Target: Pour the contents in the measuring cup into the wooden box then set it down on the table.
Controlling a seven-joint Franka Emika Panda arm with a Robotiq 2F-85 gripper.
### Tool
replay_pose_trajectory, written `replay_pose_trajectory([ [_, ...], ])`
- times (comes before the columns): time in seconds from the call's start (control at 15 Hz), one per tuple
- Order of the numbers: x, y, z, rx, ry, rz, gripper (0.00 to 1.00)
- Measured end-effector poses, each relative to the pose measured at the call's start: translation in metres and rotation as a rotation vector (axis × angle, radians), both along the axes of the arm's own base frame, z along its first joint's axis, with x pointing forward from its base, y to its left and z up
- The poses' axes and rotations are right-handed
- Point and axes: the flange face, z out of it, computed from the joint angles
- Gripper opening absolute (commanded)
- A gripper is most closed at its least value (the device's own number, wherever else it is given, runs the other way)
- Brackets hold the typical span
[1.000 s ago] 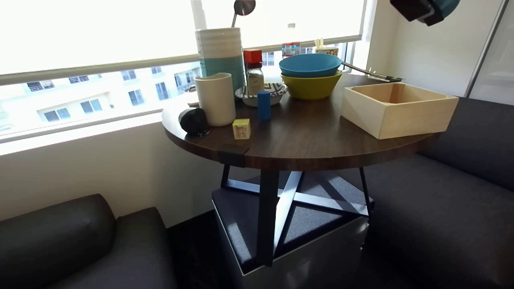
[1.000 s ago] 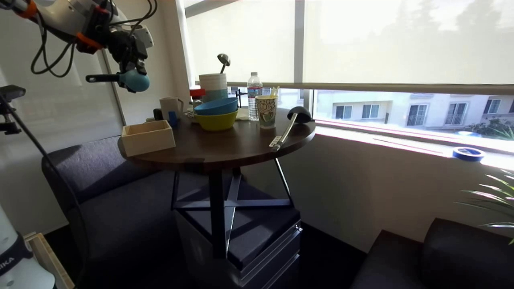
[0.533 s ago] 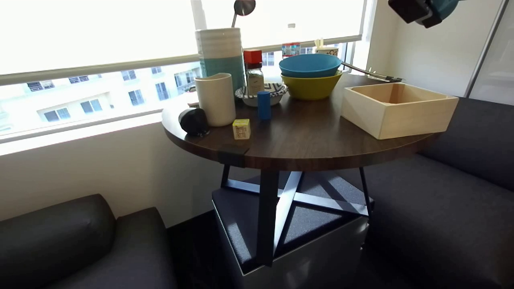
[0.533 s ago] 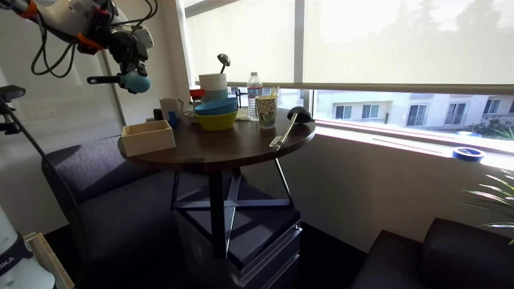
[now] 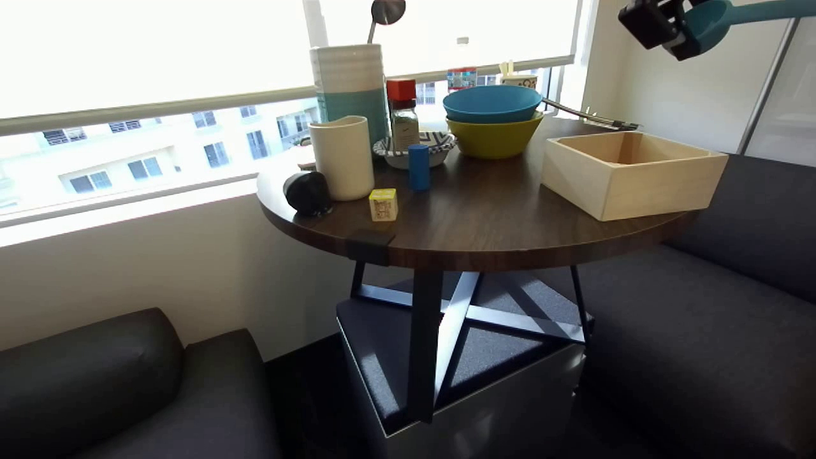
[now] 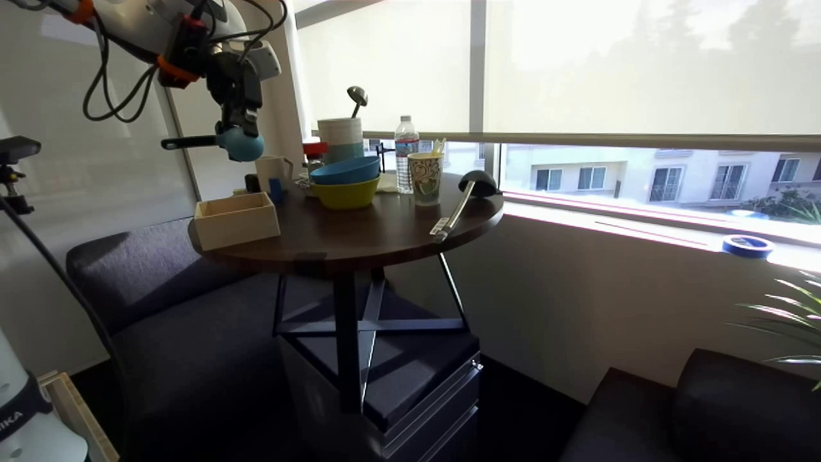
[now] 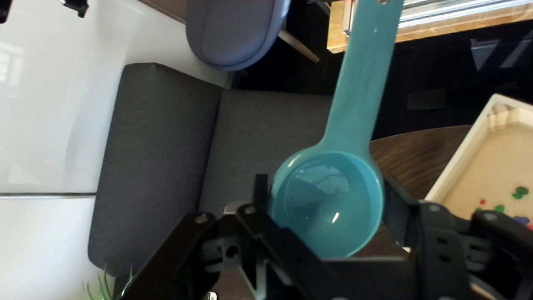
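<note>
In the wrist view the gripper (image 7: 327, 196) holds the teal measuring cup (image 7: 333, 179) by its bowl, 1 finger at either side, the handle running upward; to the right stands the pale wooden box (image 7: 495, 166), with small red, green and blue pieces (image 7: 521, 191) on its floor. In an exterior view the box rests on the round table (image 5: 491, 217), right of 2 stacked bowls (image 5: 494, 137), blue over yellow. In an exterior view, where a ladle (image 6: 481, 183) lies near a paper cup (image 6: 426, 179), the measuring cup hangs higher than the box, apart from it, handle toward the left.
</note>
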Motion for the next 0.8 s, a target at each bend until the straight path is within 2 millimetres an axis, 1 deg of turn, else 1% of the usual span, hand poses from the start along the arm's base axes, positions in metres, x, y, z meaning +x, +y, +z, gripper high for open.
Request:
replay_pose_trajectory([
  [0.2, 0.010, -0.031, -0.008, 0.113, -0.054, -0.083, 0.41],
  [0.4, 0.018, -0.054, -0.018, 0.175, -0.121, -0.133, 0.41],
  [0.47, 0.020, -0.060, -0.021, 0.187, -0.146, -0.141, 0.66],
  [0.6, 0.022, -0.069, -0.027, 0.197, -0.183, -0.151, 0.66],
  [0.8, 0.021, -0.071, -0.028, 0.198, -0.192, -0.156, 0.66],
])
